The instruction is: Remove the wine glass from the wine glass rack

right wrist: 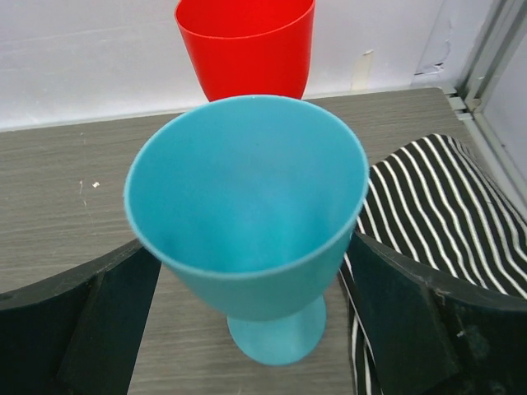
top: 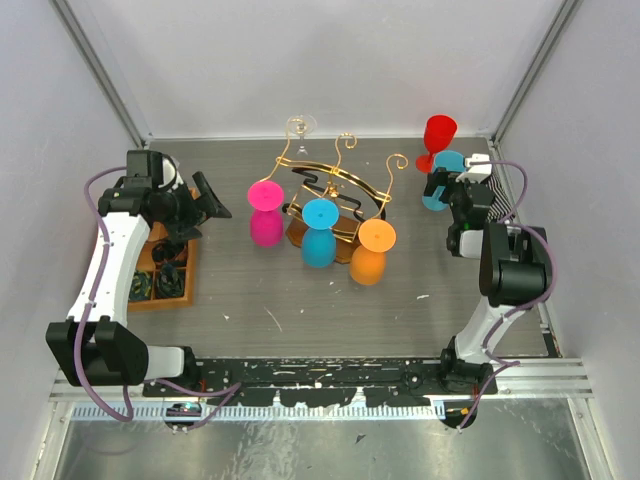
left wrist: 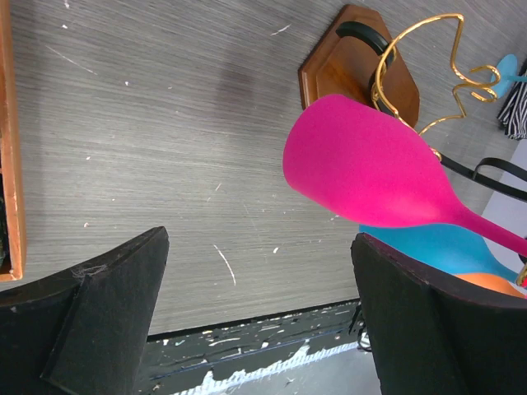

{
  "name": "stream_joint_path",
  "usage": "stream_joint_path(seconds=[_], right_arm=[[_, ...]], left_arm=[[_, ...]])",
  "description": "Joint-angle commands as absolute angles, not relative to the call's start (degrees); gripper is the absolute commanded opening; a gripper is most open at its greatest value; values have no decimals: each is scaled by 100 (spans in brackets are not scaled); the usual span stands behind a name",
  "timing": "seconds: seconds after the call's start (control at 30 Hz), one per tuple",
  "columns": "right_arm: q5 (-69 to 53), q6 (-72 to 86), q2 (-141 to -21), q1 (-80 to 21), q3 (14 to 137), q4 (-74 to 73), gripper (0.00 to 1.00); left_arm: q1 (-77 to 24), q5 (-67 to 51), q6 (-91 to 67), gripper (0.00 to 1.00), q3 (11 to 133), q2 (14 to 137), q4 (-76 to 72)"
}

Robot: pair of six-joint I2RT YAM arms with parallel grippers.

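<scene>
The grey table [top: 250, 300] carries the wine glass rack [left wrist: 329, 78] at its middle, wooden base down and gold wire arms spreading above. Three glasses hang from those arms upside down, foot caught in the wire and bowl towards the table. The pink glass [top: 266, 222] is on the left, the hanging blue glass [top: 318, 240] is in the middle, and the orange glass [top: 370, 255] is on the right. Off to the right, well apart from the rack, a red glass [right wrist: 247, 45] and a standing blue glass [right wrist: 247, 189] sit upright on the table.

The left gripper [left wrist: 259, 247] has its jaws spread wide and holds nothing. The pink glass lies just ahead of it and towards the rack, with its long axis upright, stem above bowl. This arm is plainly the nearer one to any hanging glass. To my eye, the coming move turns on the right gripper closing its fingers on the standing blue glass, while the hanging pink glass stays where it is.

The right gripper [right wrist: 254, 263] is also spread wide. Its fingers flank the standing blue glass without appearing to clamp it.
</scene>
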State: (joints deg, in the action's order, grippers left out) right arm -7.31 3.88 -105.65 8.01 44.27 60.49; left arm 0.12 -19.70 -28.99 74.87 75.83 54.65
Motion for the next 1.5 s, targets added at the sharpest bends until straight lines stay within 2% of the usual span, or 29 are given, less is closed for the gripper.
stream_joint_path(seconds=[0.0,0.13,0.27,0.37,0.4,0.43,0.5,0.53,0.57,0.6,0.67,0.83,1.07,1.17,1.4,1.47], right_arm=[[-352,206,-9373,818,4150,5481,100],[65,160,-8112,814,4204,3890,100],[522,735,-7455,814,5141,1129,100],[-319,1427,-7304,809,6103,-790,98],[-760,1748,-7255,809,6287,-1231,91],[-1241,2024,-7230,812,6444,-1567,80],[-2174,2506,-7201,809,6699,-2167,44],[-2585,2637,-7180,805,6792,-2409,34],[-2939,2707,-7161,806,6878,-2675,32],[-3266,2773,-7139,802,6959,-2904,33],[-3979,2853,-7040,753,7038,-3183,41],[-4385,2733,-6689,436,7014,-3825,52],[-4811,2763,-6280,164,6585,-3926,52],[-4562,2521,-6220,-40,6602,-4226,49],[-4445,2181,-6140,-242,6403,-4521,47],[-4515,2199,-6092,-267,6360,-4465,40]], left_arm=[[12,-1665,-2807,99,7609,7535,5594],[13,-1214,-2747,98,7774,7518,5915],[14,-1206,-2942,99,7713,7506,6091],[9,-1408,-3034,100,7535,7343,6067],[10,-1415,-3050,100,7472,7324,6032],[17,-1399,-3058,100,7439,7116,6030],[13,-1431,-3075,99,7431,6953,6036],[9,-1454,-3076,99,7446,6910,6048],[17,-1480,-3064,99,7492,6888,6088],[15,-1503,-3047,99,7545,6857,6115],[9,-1570,-3039,99,7607,6810,6125],[12,-1799,-3099,99,7577,6769,6050],[15,-1891,-3087,99,7554,6695,6103],[15,-1894,-3053,99,7601,6680,6172],[13,-1936,-3065,99,7664,6647,6222],[10,-1939,-3064,99,7664,6637,6236]])
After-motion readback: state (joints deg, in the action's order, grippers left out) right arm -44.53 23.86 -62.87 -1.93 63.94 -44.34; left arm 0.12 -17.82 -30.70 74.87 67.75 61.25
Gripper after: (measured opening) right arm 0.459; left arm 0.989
